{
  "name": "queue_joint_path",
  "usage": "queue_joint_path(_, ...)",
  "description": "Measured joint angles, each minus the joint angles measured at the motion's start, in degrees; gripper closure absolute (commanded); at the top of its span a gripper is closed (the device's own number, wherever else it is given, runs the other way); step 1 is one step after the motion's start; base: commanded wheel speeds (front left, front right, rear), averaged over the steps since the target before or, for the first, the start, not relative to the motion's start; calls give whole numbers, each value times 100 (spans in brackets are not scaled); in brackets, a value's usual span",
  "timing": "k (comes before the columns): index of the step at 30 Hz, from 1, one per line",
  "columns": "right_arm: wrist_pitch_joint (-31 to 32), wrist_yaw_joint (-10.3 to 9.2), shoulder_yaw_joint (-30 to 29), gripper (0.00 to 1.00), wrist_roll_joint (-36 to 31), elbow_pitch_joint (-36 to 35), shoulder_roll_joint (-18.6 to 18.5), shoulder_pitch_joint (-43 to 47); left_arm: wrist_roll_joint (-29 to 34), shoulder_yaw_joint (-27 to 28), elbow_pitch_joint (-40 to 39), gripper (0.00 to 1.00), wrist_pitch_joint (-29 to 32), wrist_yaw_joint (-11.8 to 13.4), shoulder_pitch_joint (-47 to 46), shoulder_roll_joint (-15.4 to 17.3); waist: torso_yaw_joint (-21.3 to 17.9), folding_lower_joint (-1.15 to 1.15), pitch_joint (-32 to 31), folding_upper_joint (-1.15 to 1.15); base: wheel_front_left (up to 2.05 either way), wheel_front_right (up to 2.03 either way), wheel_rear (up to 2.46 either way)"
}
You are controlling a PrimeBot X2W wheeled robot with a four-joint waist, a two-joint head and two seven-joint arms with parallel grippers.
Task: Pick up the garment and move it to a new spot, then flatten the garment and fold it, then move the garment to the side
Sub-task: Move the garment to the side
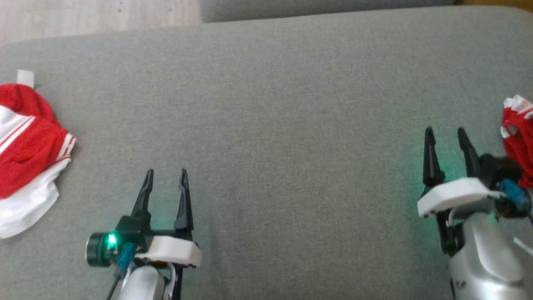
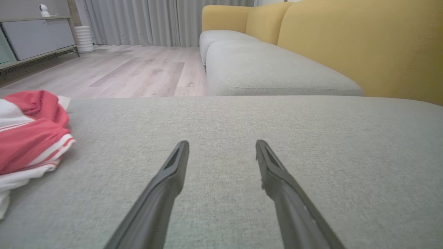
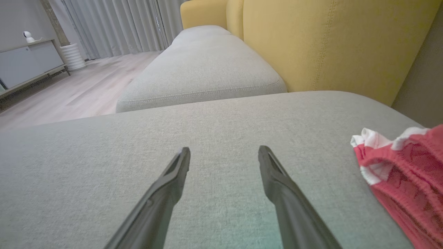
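A bright red garment [image 1: 29, 154] with white panels, striped trim and a small white label [image 1: 25, 78] lies bunched at the cushion's far left; it is also in the left wrist view [image 2: 31, 138]. A second red mesh garment [image 1: 518, 141] with white edging lies folded in layers at the far right, partly cut off by the picture's edge, and also appears in the right wrist view [image 3: 408, 173]. My left gripper [image 1: 166, 171] [image 2: 221, 142] is open and empty, right of the first garment. My right gripper [image 1: 445, 130] [image 3: 224, 149] is open and empty, just left of the second.
Both garments rest on a wide grey sofa cushion [image 1: 283, 125]. A second grey seat [image 3: 204, 69] and yellow backrests [image 3: 328, 45] lie beyond it. Wooden floor [image 2: 131, 69], a cabinet [image 2: 31, 38] and curtains lie past the cushion's far edge.
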Motion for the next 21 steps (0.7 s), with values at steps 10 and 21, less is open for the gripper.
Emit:
queue_joint_path(10,0,0,432,0,487,-216,53,552,-67,175,10,0,0,2,304,1,142,0,-378,0,0,0,0)
queue_joint_path(21,0,0,614,0,839,-335,63,890,-149,342,2,0,0,23,760,2,194,0,-823,0,0,0,0)
